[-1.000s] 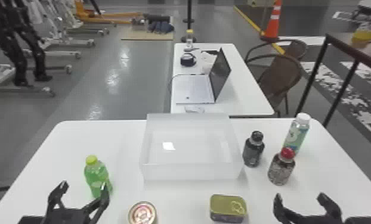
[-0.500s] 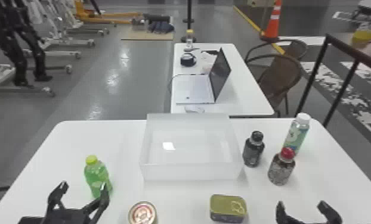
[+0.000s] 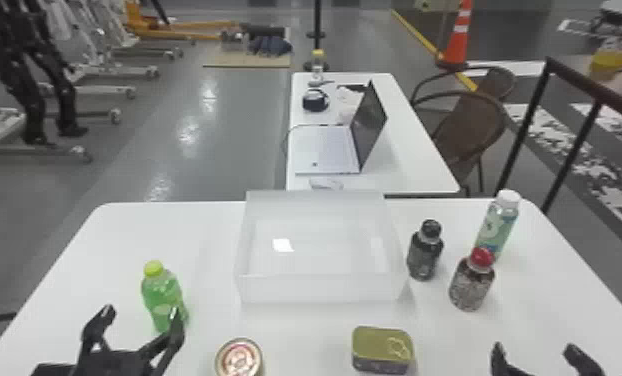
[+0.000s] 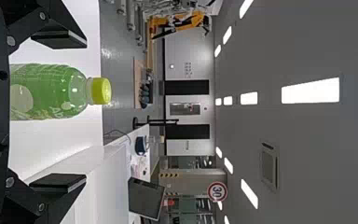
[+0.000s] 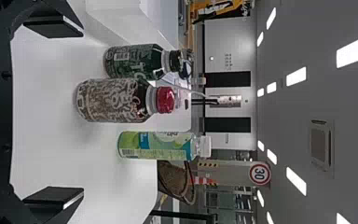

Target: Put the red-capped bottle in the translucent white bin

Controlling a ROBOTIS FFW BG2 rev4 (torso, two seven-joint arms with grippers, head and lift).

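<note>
Three bottles stand upright on the table (image 3: pixel 210 235) ahead of my right gripper (image 3: pixel 535 350), and the nearest is the one I want, the red-capped bottle (image 3: pixel 471 282), right of the bin (image 3: pixel 320 290). I judge this to be the approach, with the grasp still to be made. My right claw is spread wide with nothing in it. Next I'd reach forward and a little left, getting one finger on each side of the body. The dark bottle (image 3: pixel 425 255) sits close on the left, so I'd want that finger to slip between without a knock. Then lift clear of the wall and carry left. My left gripper (image 3: pixel 141 312) is wide and empty too, parked by the green bottle (image 3: pixel 162 297).
</note>
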